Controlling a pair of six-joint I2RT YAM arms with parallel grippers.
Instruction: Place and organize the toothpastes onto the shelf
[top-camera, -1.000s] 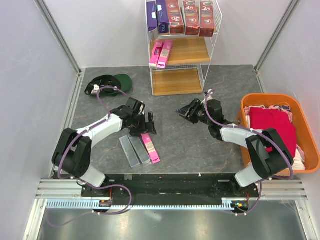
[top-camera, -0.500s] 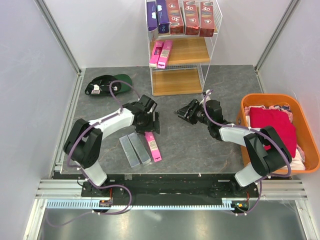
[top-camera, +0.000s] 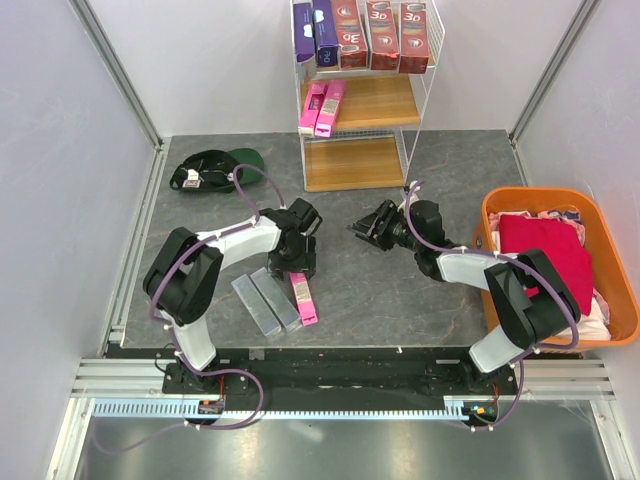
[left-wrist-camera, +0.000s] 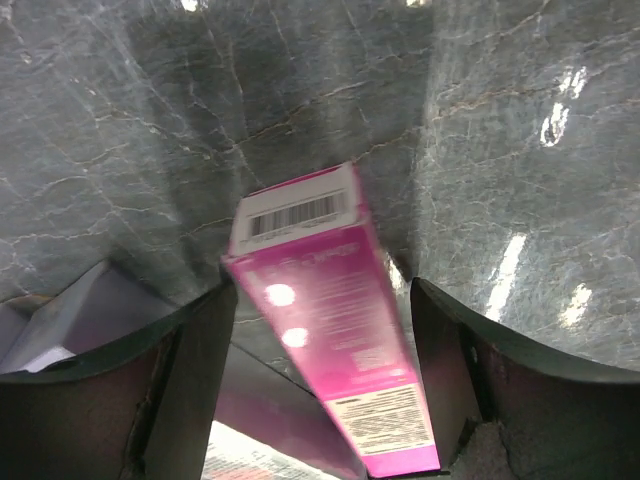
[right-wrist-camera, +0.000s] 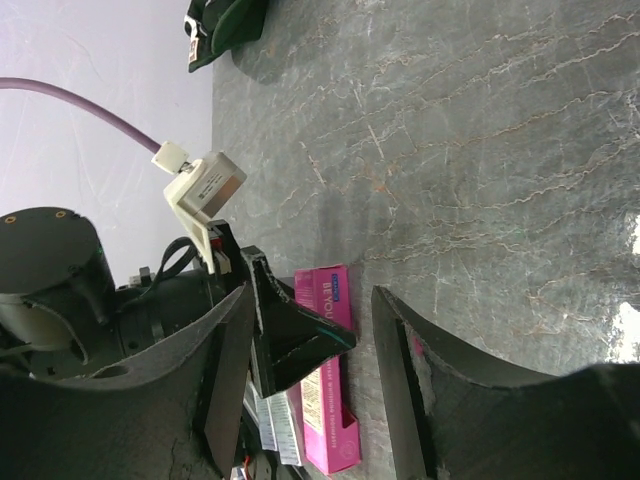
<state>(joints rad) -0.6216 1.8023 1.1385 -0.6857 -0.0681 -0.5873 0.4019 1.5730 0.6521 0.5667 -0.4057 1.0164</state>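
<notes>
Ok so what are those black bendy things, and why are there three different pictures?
Those are two robot arms, bolted at the near edge of the table. Each one ends in a gripper, which is a two-finger pincher. The big picture comes from a camera up above. The other two come from small cameras on the wrists, so each arm's own fingers show in them. On the grey table lie a pink toothpaste box and two silver ones. More boxes are already on the white shelf at the back. There is also a green cap and an orange basket of clothes. The left gripper is open, with a finger on either side of the pink box, not squeezing it. The right gripper is open and holds nothing.
</notes>
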